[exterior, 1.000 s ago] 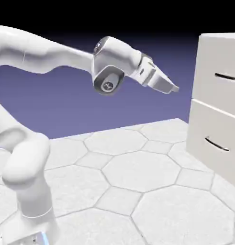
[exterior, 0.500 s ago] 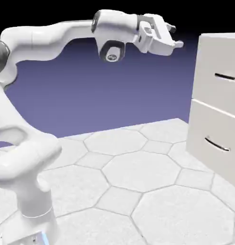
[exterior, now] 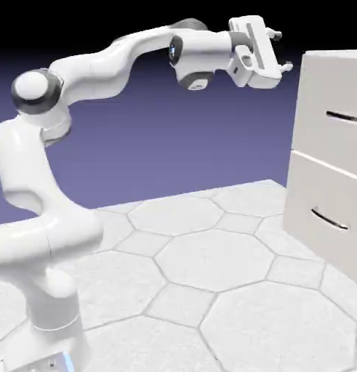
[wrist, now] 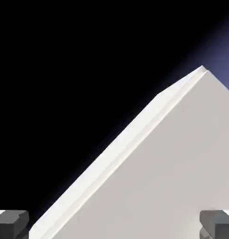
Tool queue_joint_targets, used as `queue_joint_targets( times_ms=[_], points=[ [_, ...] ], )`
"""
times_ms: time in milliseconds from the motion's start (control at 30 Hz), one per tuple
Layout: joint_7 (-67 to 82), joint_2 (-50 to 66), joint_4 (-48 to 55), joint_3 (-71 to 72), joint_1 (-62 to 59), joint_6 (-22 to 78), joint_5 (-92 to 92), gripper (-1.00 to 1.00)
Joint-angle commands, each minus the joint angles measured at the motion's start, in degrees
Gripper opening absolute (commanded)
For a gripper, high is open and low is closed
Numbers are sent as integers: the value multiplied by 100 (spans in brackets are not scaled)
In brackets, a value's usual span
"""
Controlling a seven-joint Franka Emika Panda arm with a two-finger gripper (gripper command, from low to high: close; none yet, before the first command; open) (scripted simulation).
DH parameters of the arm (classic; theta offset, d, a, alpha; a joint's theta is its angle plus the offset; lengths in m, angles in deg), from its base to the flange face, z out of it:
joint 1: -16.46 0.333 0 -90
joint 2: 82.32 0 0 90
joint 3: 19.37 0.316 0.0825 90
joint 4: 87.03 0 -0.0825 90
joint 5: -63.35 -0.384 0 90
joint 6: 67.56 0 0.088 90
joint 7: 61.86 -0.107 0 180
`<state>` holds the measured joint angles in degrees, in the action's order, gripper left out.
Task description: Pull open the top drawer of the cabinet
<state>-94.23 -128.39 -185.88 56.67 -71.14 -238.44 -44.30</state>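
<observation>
1. Upper middle-right of the exterior view: the gripper (exterior: 281,51) is noted with jaws apart, nothing held.
2. Upper right edge: the closed top drawer (exterior: 332,102) is found; its bar handle (exterior: 345,116), long axis near-horizontal, is placed rightward and below the jaws.

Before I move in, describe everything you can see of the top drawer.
The top drawer is the upper of two stacked fronts on the cabinet: flat, plain, off-white, smooth-looking. It carries one thin dark bar handle, running roughly level and cut off by the exterior view's right edge. The front looks shut, a seam dividing it from the lower one. Nothing visibly touches it.
</observation>
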Motion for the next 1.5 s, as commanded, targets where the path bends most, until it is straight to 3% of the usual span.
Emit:
queue_joint_targets(
  times_ms=[0, 600, 967, 1000, 1200, 1467],
  points=[
    [23, -31, 144, 176, -205, 7, -250, 0],
    [442, -588, 2724, 3333, -3870, 137, -4719, 0],
    [-1992, -1622, 4710, 3731, -5176, -353, -2946, 0],
    [-1992, -1622, 4711, 3731, -5176, -353, -2946, -100],
    [-1155, -1362, 3701, 3245, -4472, -11, -3836, -100],
    [838, -519, 3772, 4353, -4802, -346, -4602, -100]
  ],
)
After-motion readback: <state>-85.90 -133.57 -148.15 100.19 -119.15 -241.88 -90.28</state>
